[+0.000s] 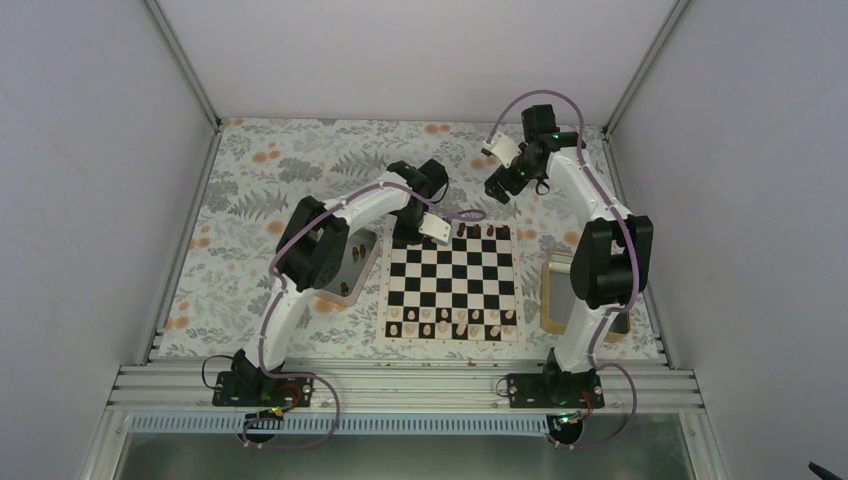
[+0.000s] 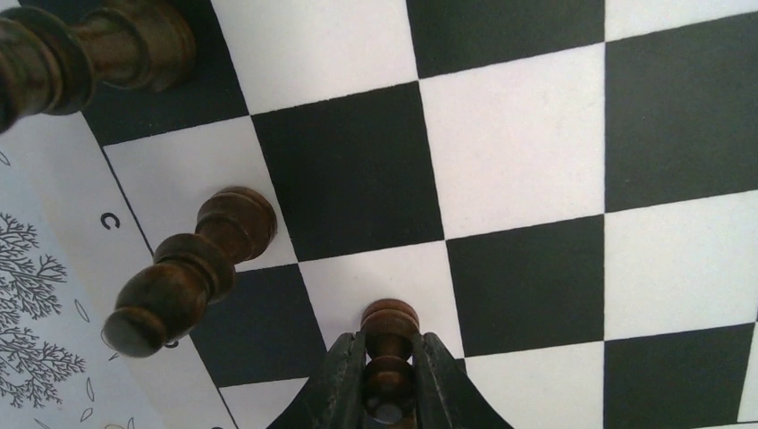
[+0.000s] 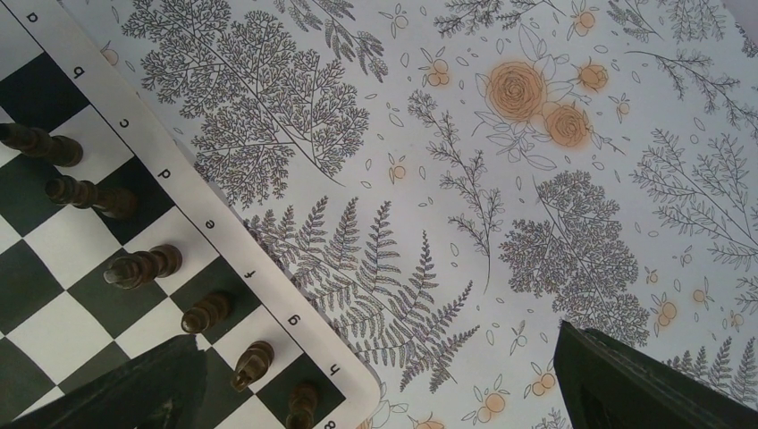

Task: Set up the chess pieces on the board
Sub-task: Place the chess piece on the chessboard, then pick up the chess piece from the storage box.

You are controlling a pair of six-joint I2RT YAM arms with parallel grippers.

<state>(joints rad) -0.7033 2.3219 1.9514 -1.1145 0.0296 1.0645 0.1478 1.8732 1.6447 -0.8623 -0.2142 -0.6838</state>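
The board (image 1: 452, 280) lies between the arms. Several dark chess pieces (image 1: 478, 232) stand along its far row. My left gripper (image 1: 408, 238) is low over the far left corner of the board. In the left wrist view that gripper (image 2: 391, 347) is shut on a dark pawn (image 2: 390, 322), which stands upright on a white square. Two taller dark pieces (image 2: 201, 259) stand just to the left of it. My right gripper (image 1: 497, 188) hangs open beyond the board's far right corner. In its own view it (image 3: 375, 375) is empty over the floral cloth, beside a row of dark pieces (image 3: 143, 266).
Pale cream pieces (image 1: 455, 322) fill the two near rows. A metal tray (image 1: 352, 262) left of the board holds more dark pieces. Another tray (image 1: 553, 290) lies at the right, partly behind the right arm. Grey walls close in the table.
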